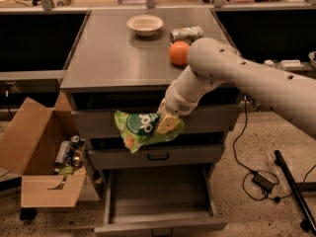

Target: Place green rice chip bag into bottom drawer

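Observation:
My gripper (165, 124) is shut on the green rice chip bag (139, 129), a crumpled bright green bag with white lettering. It holds the bag in the air in front of the cabinet's upper drawer fronts. The bag hangs to the left of the gripper. Below it the bottom drawer (158, 194) is pulled out, a wide shallow grey tray with a low front panel and a small handle. The bag is above the drawer's back part and clear of it. My arm reaches in from the right.
On the cabinet top (108, 58) stand a white bowl (144, 24), an orange (179, 53) and a crushed silver can (186, 33). An open cardboard box (42, 154) with cans stands on the floor to the left. Cables (259, 179) lie on the floor to the right.

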`<state>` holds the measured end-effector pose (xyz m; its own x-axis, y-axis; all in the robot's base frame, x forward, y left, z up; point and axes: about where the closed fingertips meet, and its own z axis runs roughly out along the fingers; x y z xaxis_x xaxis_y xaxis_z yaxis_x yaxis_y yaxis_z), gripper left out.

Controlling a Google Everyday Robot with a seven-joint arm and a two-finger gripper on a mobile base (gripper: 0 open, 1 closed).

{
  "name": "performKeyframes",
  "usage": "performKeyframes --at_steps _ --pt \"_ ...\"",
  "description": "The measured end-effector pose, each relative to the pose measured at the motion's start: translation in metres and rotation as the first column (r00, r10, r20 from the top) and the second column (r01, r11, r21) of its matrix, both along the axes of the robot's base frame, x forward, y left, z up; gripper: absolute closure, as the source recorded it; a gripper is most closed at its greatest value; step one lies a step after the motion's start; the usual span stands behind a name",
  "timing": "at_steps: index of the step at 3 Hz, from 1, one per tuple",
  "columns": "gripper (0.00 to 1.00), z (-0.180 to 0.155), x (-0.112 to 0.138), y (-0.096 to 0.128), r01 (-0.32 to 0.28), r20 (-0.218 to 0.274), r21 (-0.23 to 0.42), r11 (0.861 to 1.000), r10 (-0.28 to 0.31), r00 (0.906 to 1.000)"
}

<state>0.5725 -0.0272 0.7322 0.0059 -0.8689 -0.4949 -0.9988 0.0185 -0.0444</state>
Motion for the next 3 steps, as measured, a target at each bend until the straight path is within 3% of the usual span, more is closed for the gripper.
performKeyframes --at_steps 1,2,3 --pt "1.00 0.000 0.000 0.000 0.000 0.000 0.000 1.000 0.000 1.0000" --pt "1.00 -0.048 -0.008 -0.011 0.086 -0.068 -0.040 0.996 -0.088 0.9938" --pt "1.00 -0.148 -0.034 -0.051 0.266 -0.217 -0.093 0.960 -0.280 0.9351"
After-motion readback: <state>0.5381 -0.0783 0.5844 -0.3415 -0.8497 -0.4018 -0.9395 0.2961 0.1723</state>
